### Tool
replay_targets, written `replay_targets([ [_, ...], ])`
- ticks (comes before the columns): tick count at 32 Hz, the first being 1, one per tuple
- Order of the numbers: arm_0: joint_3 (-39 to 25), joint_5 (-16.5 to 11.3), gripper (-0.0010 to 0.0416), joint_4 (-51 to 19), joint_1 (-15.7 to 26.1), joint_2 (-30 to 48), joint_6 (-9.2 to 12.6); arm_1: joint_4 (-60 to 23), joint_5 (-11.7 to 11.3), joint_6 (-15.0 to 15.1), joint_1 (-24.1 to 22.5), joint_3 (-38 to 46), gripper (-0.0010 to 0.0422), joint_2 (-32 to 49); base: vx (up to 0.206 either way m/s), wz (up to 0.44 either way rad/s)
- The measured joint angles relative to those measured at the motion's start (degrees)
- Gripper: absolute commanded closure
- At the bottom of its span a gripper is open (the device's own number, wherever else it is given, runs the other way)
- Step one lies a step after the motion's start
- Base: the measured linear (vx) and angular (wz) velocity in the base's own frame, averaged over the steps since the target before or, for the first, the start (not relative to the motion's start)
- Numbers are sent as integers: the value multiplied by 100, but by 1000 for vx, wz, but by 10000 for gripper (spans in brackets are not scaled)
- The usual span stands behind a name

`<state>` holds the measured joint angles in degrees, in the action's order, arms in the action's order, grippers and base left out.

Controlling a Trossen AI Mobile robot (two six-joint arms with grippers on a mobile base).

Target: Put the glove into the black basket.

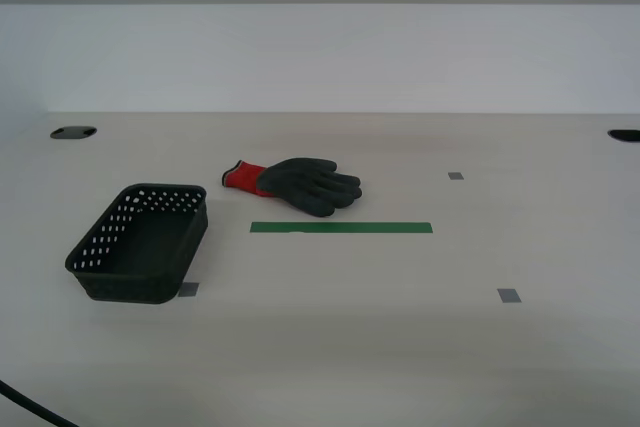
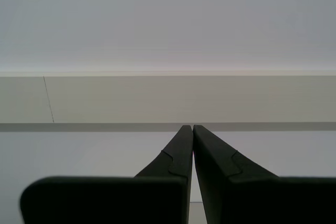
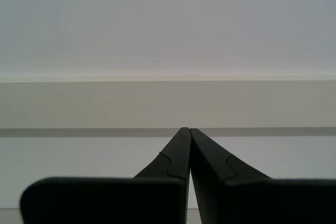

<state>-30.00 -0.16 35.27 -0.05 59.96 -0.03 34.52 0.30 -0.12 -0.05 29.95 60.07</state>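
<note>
The glove point(image 1: 297, 183), dark grey with a red cuff, lies flat on the table near the middle of the exterior view, cuff toward the exterior view's left. The black basket point(image 1: 143, 241), with round holes in its sides, stands empty to the glove's lower left. No arm shows in the exterior view. My first gripper point(image 3: 189, 129) is shut and empty, pointing at a pale wall. My second gripper point(image 2: 192, 127) is shut and empty, also facing the wall. Neither wrist view shows the glove or the basket.
A green tape strip point(image 1: 341, 228) lies just in front of the glove. Small grey tape squares point(image 1: 509, 295) mark the table. Dark cable holes point(image 1: 73, 132) sit at the table's back corners. A black cable point(image 1: 30, 407) crosses the lower left corner.
</note>
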Motion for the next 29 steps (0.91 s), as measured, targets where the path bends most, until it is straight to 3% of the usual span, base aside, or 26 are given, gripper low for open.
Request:
replay_targets([
  [23, 0, 2, 405, -2, 0, 0, 0, -2, 2, -4, 0, 105, 412, 0, 0, 0],
  [25, 2, 0, 405, -2, 7, 0, 0, -24, 120, -39, 0, 170, 412, 0, 0, 0],
  [27, 0, 0, 405, -2, 0, 0, 0, -282, 428, -155, -7, 334, 412, 0, 0, 0],
  [29, 0, 0, 405, -4, 7, 0, 0, -944, 632, -254, -31, 638, 412, 0, 0, 0],
])
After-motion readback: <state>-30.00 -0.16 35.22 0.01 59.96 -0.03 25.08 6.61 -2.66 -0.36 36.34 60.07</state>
